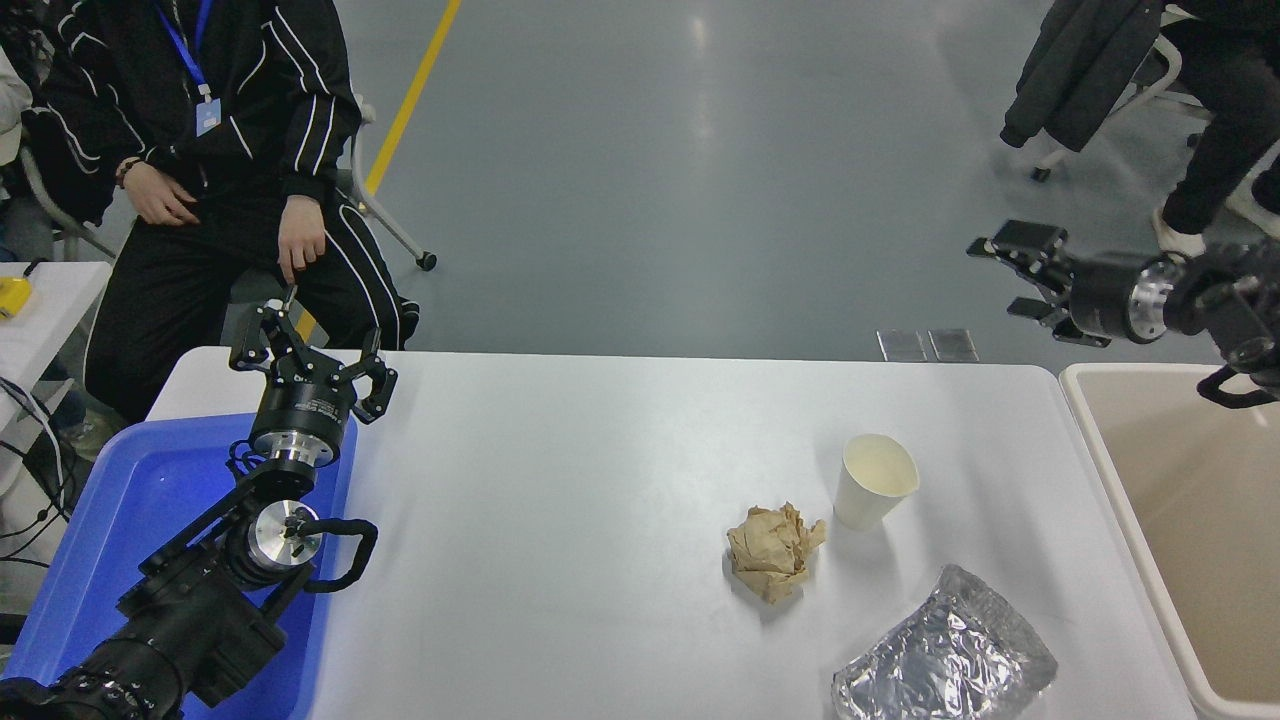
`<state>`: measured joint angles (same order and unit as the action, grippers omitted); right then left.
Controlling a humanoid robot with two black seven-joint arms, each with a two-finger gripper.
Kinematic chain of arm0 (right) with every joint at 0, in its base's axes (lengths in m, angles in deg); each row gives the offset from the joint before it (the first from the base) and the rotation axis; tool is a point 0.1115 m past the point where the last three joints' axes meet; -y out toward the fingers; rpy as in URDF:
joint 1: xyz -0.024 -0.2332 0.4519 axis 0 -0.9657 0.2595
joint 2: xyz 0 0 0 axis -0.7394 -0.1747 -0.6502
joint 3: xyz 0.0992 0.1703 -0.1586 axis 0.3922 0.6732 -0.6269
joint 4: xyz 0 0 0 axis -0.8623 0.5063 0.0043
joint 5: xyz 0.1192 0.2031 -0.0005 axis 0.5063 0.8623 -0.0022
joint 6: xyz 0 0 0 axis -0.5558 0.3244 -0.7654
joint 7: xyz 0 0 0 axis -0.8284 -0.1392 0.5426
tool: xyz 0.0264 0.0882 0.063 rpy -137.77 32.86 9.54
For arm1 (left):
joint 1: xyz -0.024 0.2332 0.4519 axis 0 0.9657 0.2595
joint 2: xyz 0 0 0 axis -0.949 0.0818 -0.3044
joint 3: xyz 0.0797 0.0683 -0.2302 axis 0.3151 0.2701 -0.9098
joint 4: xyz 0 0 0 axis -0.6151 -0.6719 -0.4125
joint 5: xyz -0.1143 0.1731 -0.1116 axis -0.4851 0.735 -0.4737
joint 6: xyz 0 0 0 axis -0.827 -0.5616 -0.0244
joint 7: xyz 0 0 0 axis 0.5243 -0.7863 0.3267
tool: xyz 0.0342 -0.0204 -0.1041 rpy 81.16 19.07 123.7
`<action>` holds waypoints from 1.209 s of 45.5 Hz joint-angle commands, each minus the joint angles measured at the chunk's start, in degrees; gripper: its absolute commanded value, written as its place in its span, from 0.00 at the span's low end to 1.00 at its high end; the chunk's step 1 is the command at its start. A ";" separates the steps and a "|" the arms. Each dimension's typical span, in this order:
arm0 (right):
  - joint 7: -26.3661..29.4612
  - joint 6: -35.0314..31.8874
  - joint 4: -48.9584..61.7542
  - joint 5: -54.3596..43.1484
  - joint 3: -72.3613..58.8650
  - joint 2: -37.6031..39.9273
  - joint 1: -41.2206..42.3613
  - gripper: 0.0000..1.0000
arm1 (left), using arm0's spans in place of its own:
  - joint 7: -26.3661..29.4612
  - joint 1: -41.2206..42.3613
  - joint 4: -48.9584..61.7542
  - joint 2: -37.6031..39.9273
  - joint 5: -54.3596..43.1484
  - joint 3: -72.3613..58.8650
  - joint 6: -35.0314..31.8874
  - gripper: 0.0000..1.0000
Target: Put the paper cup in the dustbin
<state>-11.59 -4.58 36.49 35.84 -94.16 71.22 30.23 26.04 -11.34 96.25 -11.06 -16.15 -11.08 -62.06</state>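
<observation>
paper cup (875, 481): smooth matt cream paper | paper ball (773, 551): crumpled rough brown paper | foil tray (945, 660): crinkled shiny silver foil | dustbin (1190, 520): smooth beige plastic, off-white rim | blue tray (120, 510): glossy plastic | table (560, 500): smooth matt white | left gripper (305, 365): matt black, polished metal wrist ring

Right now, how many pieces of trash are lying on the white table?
3: the paper cup standing upright, the crumpled brown paper ball just left of it, and the foil tray at the near right edge.
</observation>
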 commanded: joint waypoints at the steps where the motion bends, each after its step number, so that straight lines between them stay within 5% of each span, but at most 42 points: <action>1: -1.28 -1.10 0.27 -2.96 -2.80 -4.45 3.39 1.00 | 0.00 0.01 0.00 0.00 0.00 0.00 -0.01 1.00; 41: -1.19 0.84 0.54 -5.16 -3.06 -3.93 5.93 1.00 | 0.00 0.01 0.00 0.00 0.00 0.00 -0.01 1.00; 55: -1.10 10.23 -32.32 -11.56 -6.84 8.46 15.16 1.00 | 0.00 0.01 0.00 0.00 0.00 0.00 -0.01 1.00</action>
<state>-12.73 -1.73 24.77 30.00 -97.94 72.90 39.66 26.04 -11.33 96.25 -11.06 -16.15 -11.08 -62.07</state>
